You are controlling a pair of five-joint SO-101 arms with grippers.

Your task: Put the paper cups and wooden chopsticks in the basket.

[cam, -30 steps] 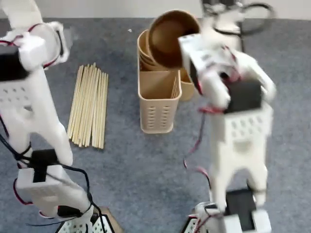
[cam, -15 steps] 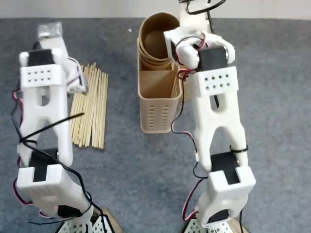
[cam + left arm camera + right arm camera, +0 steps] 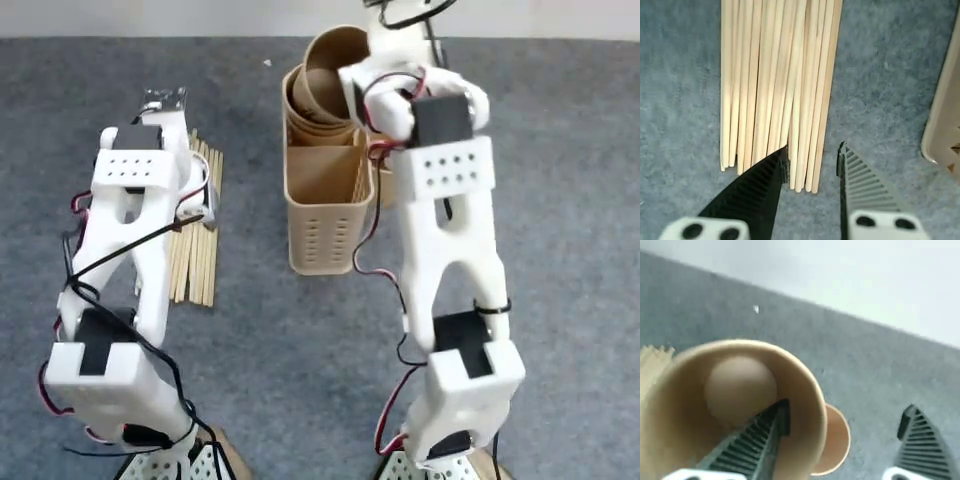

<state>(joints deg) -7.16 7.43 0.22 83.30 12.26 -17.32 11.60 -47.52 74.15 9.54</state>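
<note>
A bundle of wooden chopsticks [image 3: 780,75] lies flat on the grey carpet, left of the basket [image 3: 322,235]. My left gripper [image 3: 812,157] is open just above the bundle's ends, and a few sticks at its edge lie between the fingers. Brown paper cups [image 3: 325,85] are stacked in the basket's rear compartment. My right gripper [image 3: 847,417] is open at the top cup [image 3: 740,385], with one finger inside it and the other well outside its wall. The front compartment is empty.
Another brown cup rim [image 3: 837,440] shows beside the top cup, on the basket's right side. In the left wrist view the basket's wall [image 3: 945,120] is close beside the gripper. The left arm [image 3: 135,200] covers part of the bundle [image 3: 195,270].
The left arm swung in from the far left and came down over the chopsticks. The right arm set a tilted cup into the stack and has stayed there.
</note>
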